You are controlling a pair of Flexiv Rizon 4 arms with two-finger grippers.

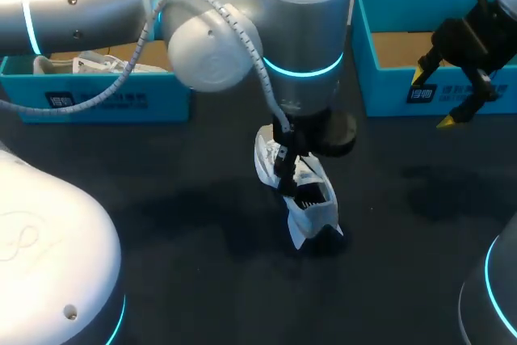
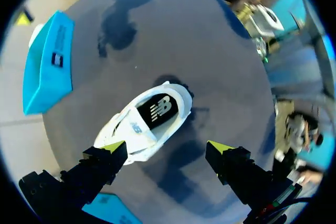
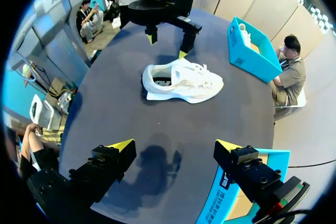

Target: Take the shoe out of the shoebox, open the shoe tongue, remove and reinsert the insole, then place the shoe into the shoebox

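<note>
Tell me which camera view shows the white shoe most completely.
The right wrist view: the whole shoe lies in sight, side on, nothing covering it. The left wrist view looks down into its opening; in the head view the left arm hides part.

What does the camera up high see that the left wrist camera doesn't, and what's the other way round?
Only the head view: a second shoe sitting in the box at the left. Only the left wrist view: the left end effector's yellow tips, open above the white shoe. Both: that shoe on the dark table.
</note>
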